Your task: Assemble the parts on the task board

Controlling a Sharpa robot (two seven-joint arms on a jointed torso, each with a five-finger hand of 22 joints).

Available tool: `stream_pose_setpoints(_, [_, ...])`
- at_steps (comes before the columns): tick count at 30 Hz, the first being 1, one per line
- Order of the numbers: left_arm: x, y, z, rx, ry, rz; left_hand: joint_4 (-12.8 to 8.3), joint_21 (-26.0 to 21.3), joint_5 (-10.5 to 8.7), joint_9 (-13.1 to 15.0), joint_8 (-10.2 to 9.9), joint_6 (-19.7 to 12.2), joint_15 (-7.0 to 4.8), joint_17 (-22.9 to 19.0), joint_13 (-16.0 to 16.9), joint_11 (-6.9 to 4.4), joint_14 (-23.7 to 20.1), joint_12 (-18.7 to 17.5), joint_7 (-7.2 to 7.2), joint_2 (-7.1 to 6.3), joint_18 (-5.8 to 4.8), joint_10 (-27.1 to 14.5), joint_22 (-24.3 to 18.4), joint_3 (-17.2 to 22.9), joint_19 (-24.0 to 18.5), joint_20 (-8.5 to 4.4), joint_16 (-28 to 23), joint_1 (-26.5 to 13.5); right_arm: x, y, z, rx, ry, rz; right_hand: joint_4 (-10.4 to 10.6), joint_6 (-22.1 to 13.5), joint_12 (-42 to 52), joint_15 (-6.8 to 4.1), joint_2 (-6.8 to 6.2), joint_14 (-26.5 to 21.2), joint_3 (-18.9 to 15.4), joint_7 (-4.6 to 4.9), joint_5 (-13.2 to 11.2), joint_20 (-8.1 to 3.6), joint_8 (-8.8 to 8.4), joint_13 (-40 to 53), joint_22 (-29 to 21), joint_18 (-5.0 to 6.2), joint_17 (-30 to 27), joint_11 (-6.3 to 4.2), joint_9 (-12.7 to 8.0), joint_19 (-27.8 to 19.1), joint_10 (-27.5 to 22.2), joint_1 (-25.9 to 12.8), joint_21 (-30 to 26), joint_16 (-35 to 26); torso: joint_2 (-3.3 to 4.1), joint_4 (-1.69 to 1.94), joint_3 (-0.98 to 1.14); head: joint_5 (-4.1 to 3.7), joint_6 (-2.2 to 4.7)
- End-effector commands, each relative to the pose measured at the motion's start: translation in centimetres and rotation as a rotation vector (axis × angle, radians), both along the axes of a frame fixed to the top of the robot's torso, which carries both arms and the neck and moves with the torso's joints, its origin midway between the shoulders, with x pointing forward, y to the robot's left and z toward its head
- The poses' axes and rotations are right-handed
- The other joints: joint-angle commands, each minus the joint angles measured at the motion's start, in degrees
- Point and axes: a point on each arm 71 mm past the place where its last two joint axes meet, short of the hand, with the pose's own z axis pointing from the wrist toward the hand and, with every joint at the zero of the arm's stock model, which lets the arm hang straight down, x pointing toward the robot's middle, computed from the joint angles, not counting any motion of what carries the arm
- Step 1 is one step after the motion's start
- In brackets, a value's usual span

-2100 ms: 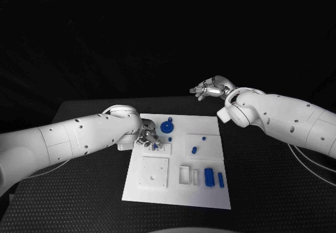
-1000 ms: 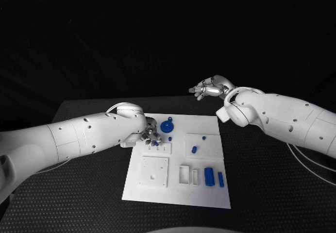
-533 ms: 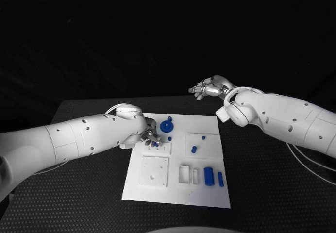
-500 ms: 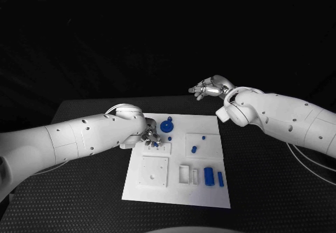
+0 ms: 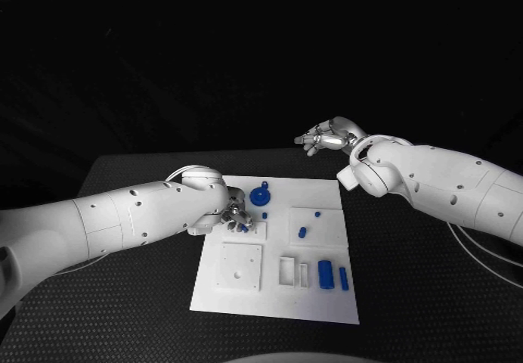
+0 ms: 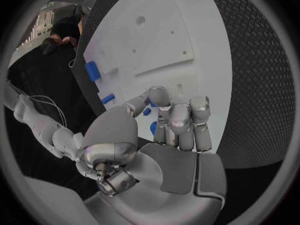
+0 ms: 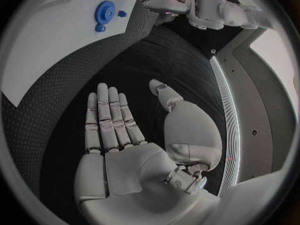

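Note:
The white task board [image 5: 278,249] lies in the middle of the black table. My left hand [image 5: 232,217] hangs low over the board's far left part, fingers curled in, pinching a small blue part [image 6: 153,128] between thumb and fingers. A blue gear [image 5: 261,197] stands just right of that hand, with a small blue peg [image 5: 265,215] near it. More blue pegs [image 5: 302,233] and two blue cylinders [image 5: 325,274] sit on the board's right side. My right hand [image 5: 327,138] is raised beyond the table's far edge, fingers straight and close together, holding nothing [image 7: 112,130].
A raised white square block [image 5: 239,267] and a white slotted holder [image 5: 286,272] occupy the board's near half. Bare black table lies left and right of the board. The right wrist view shows the gear [image 7: 104,9] and my left hand [image 7: 187,5] far off.
My left forearm has turned and sunk slightly while its hand stays over the same spot on the board. The right arm and the board's parts have not moved.

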Motion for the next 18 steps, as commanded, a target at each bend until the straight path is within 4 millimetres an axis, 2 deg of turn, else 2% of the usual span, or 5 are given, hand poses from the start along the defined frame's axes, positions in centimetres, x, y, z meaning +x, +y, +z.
stream_pose_setpoints(1, [-0.06,-0.16,-0.13,-0.006,-0.014,-0.005,-0.4,0.2,0.16,0.1,-0.2,0.8,-0.42,-0.1,-0.1,-0.41,-0.1,0.2,-0.37,1.44,1.06,-0.3,0.0,0.0,-0.3,-6.18,0.4,1.9,-0.05,0.09,-0.04,-0.001,0.003,0.014,0.0,-0.5,0.2,-0.03,0.07,-0.5,-0.3,0.68,0.2,-0.11,0.28,-0.1,0.1,-0.28,0.1,0.23,-0.1,-0.4,-0.3,-0.3,-0.2,-0.3,0.01,-0.07,-0.01,0.02,0.03])
stream_pose_setpoints(18, [0.03,-0.06,-0.26,-0.013,-0.035,-0.002,-0.8,0.3,0.16,0.1,-1.1,1.0,-0.36,-0.2,-0.2,-0.34,-0.1,0.1,-0.31,1.81,1.08,-0.3,0.0,-0.3,-0.3,-6.18,0.3,2.2,-0.08,0.11,-0.05,0.0,0.003,0.015,0.0,-0.5,0.3,-0.03,0.08,-0.5,-0.3,0.68,0.3,-0.09,0.29,-0.1,0.2,-0.28,0.1,0.24,-0.1,-0.5,-0.4,-0.3,-0.2,-0.3,0.02,-0.06,0.04,0.02,-0.08])
